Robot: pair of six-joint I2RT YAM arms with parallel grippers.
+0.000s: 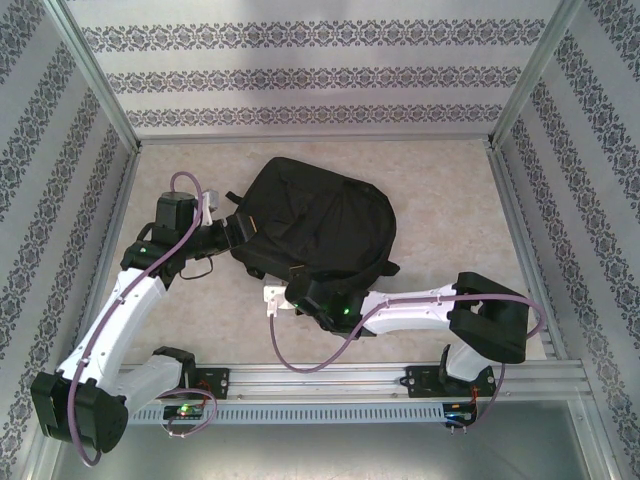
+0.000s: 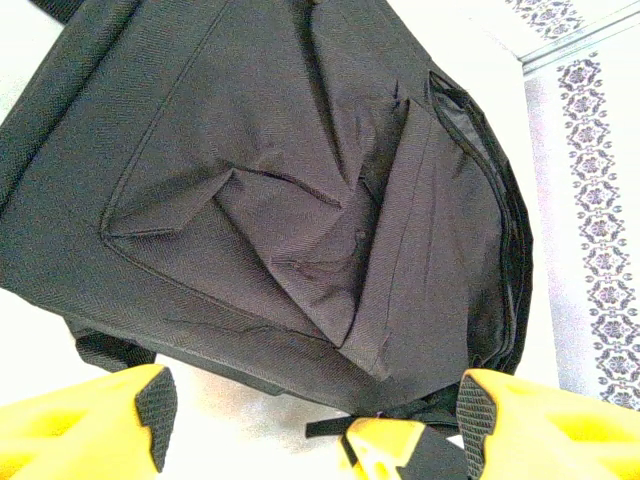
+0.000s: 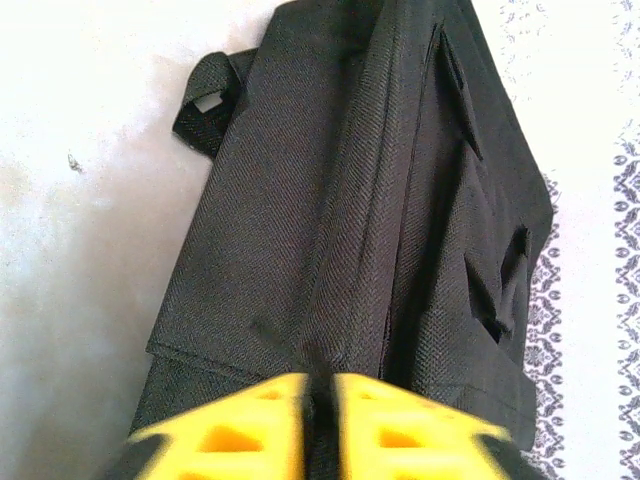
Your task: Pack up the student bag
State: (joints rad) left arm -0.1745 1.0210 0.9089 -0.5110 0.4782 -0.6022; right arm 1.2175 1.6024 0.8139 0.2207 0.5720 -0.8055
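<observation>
student bag [image 1: 315,225] on table [image 1: 440,220], right gripper [image 3: 320,405] clenched on its fabric, left gripper [image 2: 315,410] spread beside it

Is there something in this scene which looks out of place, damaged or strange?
Nothing looks spilled or torn. The only oddity is the student bag: it lies flat on the table, and its front fabric is crumpled into deep folds, sagging as if little is inside.
</observation>
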